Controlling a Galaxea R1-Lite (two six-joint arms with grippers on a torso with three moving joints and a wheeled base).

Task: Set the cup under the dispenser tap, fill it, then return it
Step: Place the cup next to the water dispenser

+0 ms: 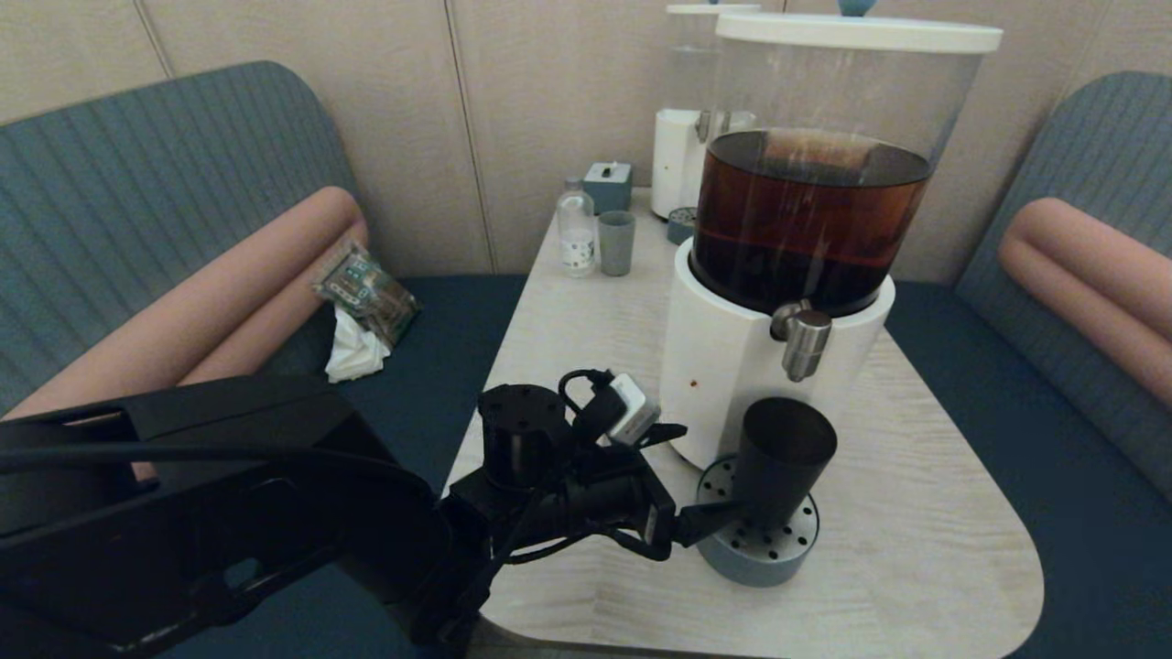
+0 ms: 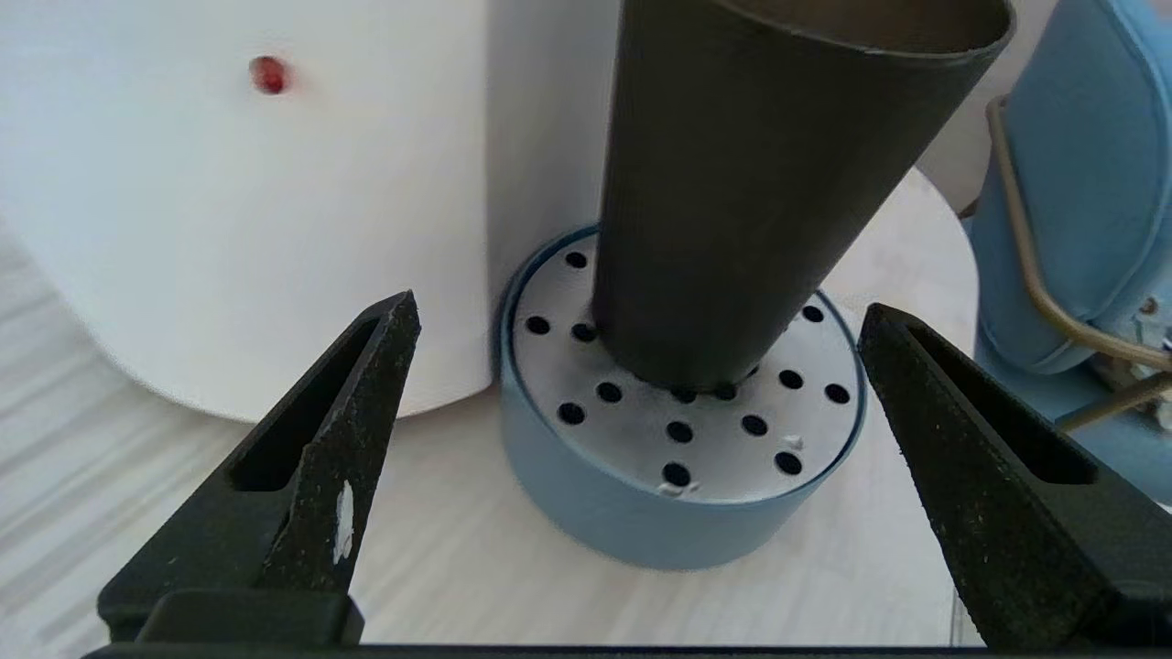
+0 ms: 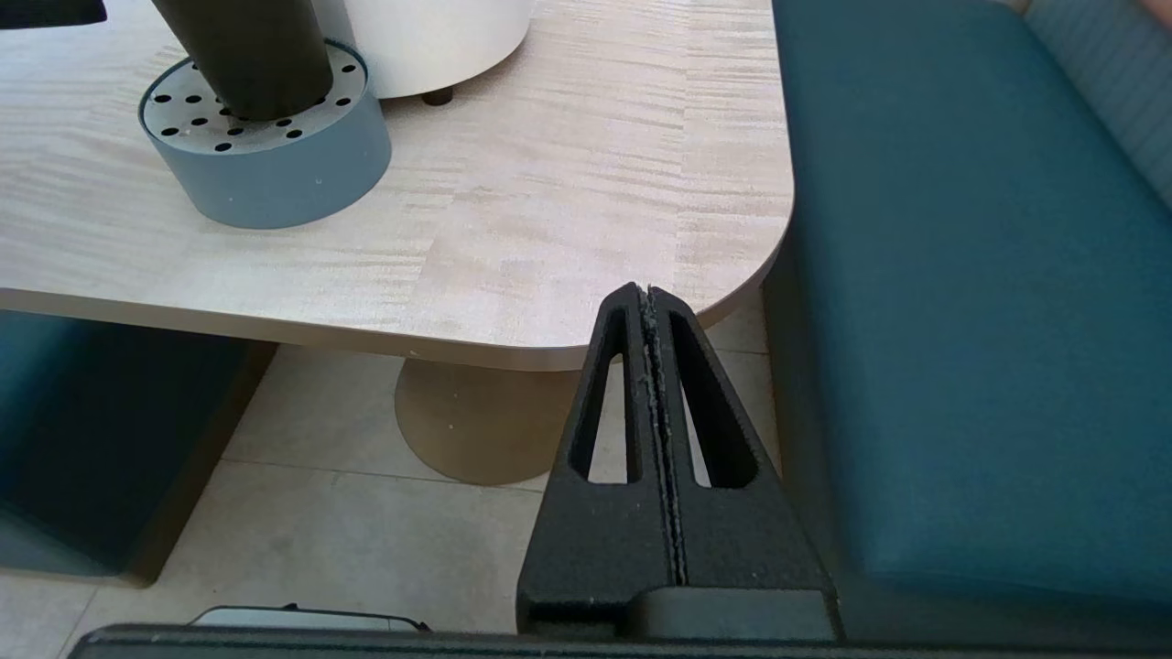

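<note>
The matte black cup stands upright on the blue drip tray, directly below the brushed-steel dispenser tap of the large dispenser with brown liquid. No stream shows at the tap. My left gripper is low over the table just left of the tray, open. In the left wrist view the cup rises just ahead of the gripper, and the fingers are spread wide and apart from it. My right gripper is shut on nothing, parked below the table's near right corner.
At the table's far end stand a smaller clear-liquid dispenser, a grey-green cup, a small bottle and a blue box. Upholstered benches flank both sides; a snack packet lies on the left one.
</note>
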